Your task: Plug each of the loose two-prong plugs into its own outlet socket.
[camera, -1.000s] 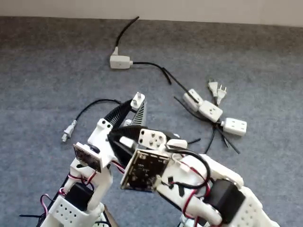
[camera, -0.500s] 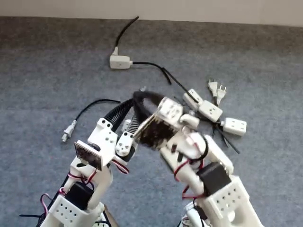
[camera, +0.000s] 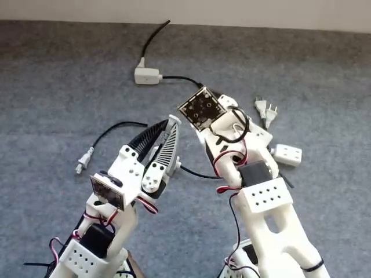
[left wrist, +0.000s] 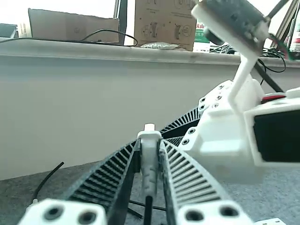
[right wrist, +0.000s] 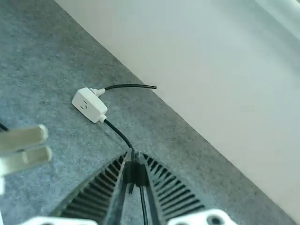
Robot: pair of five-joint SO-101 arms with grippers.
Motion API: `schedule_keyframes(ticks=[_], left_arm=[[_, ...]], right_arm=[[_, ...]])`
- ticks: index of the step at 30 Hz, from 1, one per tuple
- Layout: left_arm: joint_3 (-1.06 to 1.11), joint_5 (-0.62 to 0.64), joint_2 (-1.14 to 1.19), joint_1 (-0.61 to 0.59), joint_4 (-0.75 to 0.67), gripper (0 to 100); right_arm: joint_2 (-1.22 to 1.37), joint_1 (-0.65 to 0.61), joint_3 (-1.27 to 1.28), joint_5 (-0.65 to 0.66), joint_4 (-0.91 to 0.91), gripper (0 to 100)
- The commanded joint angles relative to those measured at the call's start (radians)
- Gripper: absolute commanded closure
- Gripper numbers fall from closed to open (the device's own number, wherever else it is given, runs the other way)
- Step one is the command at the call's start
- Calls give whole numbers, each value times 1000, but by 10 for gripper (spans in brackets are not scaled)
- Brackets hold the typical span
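Observation:
My left gripper (camera: 172, 123) is held up over the carpet, shut on a white two-prong plug (left wrist: 149, 151) whose black cord hangs down between the fingers. Its prongs (right wrist: 23, 147) also poke into the right wrist view. My right gripper (right wrist: 134, 169) is shut on nothing, facing the black cable (right wrist: 118, 133) that runs to a white outlet socket (right wrist: 89, 104) (camera: 146, 76) with a plug in it. Another loose plug (camera: 84, 160) lies on the carpet at the left. Two small plugs (camera: 265, 108) and white sockets (camera: 288, 154) lie at the right.
The right arm's wrist board (camera: 201, 109) covers part of the socket cluster (camera: 258, 134). Black cords tangle around those sockets. A pale wall (right wrist: 211, 70) borders the carpet's far edge. Open carpet lies at far left and far right.
The right arm has swung down and away from in front of the left gripper, out toward the far cable. The left arm keeps still with its plug.

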Motion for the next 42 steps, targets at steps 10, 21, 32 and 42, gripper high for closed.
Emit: schedule_keyframes(ticks=[10,21,32,42], left_arm=[[12,15,8,-170,126,994],[-236,222,12,-522,528,993],[-237,293,13,-723,617,993],[-159,290,12,-723,549,993]], right_arm=[[-214,-54,-344,-175,535,990],[-213,-84,-128,-288,734,967],[94,-302,130,-235,450,794],[587,-361,-102,-232,252,793]])
